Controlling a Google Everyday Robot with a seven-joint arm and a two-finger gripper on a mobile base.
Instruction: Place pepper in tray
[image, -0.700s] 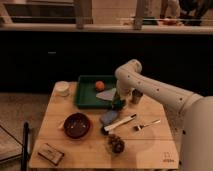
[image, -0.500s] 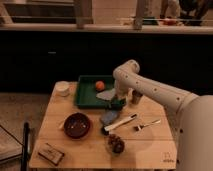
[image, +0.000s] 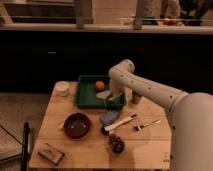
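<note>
The dark-green tray (image: 86, 98) sits at the back of the wooden table, with a round orange fruit (image: 100, 85) inside it. My gripper (image: 114, 98) hangs from the white arm, low over the tray's right part, just right of the fruit. A pale shape (image: 104, 95) lies in the tray beside the gripper. I cannot make out the pepper; the gripper's body hides the spot under it.
A dark-red bowl (image: 77, 125) stands front left. A white cup (image: 62, 88) is left of the tray and a metal shaker (image: 135, 98) right of it. A blue item (image: 108, 118), a white-handled utensil (image: 124, 121), a fork (image: 148, 123), a brown lump (image: 116, 144) and a packet (image: 51, 153) lie in front.
The arm and gripper have shifted slightly left over the tray's right part. Nothing else has moved.
</note>
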